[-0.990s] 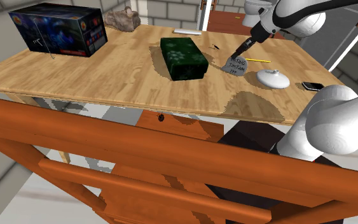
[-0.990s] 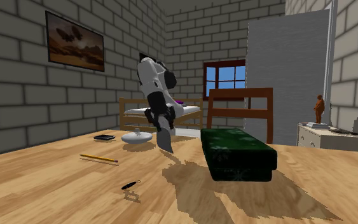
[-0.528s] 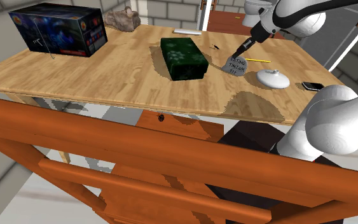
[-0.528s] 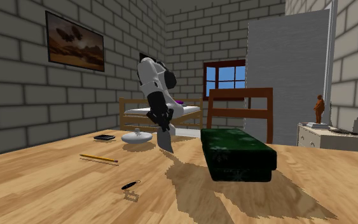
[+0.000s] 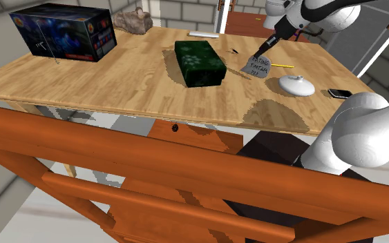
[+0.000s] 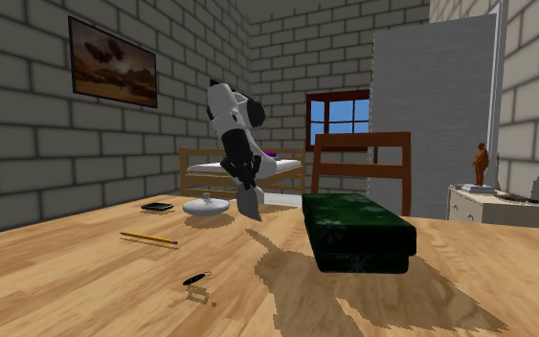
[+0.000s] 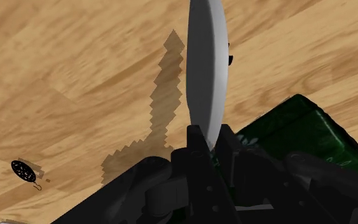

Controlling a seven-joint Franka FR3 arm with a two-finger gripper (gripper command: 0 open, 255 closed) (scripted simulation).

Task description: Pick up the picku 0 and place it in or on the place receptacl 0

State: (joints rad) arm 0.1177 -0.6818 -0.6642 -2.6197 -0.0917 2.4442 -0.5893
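Observation:
A flat grey disc (image 5: 256,66) with dark lettering hangs just above the wooden table (image 5: 117,83), tilted on edge. My gripper (image 5: 265,50) is shut on its upper rim. In the second exterior view the disc (image 6: 250,202) hangs below the gripper (image 6: 246,184), left of a dark green box (image 6: 358,230). That green box (image 5: 200,62) lies on the table to the shoulder view's left of the disc. The wrist view has the disc (image 7: 206,63) edge-on, clasped in the gripper (image 7: 203,143), with the green box (image 7: 298,137) close beside it.
A white lidded dish (image 5: 296,85), a pencil (image 5: 280,65) and a black phone (image 5: 339,93) lie near the disc. A small keychain (image 5: 234,50) sits behind the green box. A dark printed box (image 5: 63,31) and a brown bag (image 5: 133,21) stand far left. An orange-brown chair back (image 5: 151,159) crosses the foreground.
The fingers closed on the disc's rim a second ago. Since then the gripper has risen a little, lifting the disc off the table.

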